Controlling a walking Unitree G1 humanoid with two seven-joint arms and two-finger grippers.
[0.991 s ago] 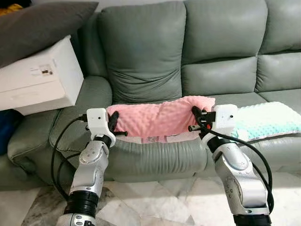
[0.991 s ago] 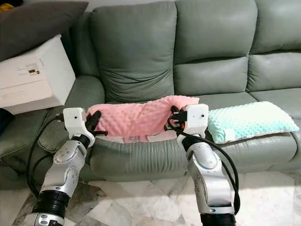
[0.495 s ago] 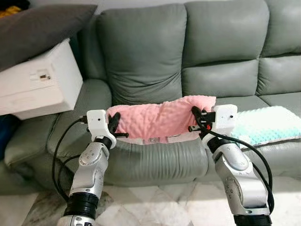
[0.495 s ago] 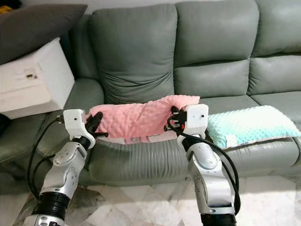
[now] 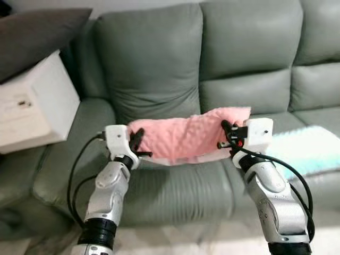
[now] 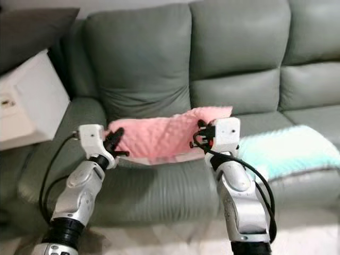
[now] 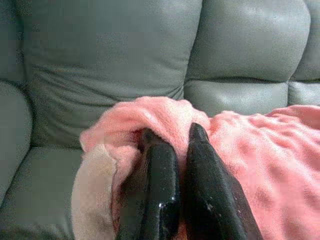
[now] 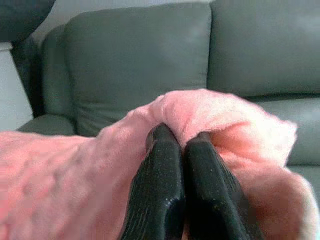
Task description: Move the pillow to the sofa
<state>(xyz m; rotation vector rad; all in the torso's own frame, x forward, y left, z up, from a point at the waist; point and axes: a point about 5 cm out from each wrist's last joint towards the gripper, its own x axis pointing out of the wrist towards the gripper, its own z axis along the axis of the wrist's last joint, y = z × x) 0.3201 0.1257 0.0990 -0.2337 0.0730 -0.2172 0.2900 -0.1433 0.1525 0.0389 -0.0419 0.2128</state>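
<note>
- Pink pillow (image 5: 187, 134), clamped at its ends by left gripper (image 5: 139, 143) and right gripper (image 5: 227, 134), now sits higher against the sofa (image 5: 159, 64) backrest, further over the seat.
- Camera has drawn closer to the sofa; picture blurred.

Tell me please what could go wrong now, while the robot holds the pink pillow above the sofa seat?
1. Each gripper, left and right, pinches only an end of the pink pillow; the soft fabric might slip out.
2. The pillow is held fairly taut between them over the sofa seat, so released here it would drop onto the seat.
3. It may land overlapping the mint pillow.
</note>
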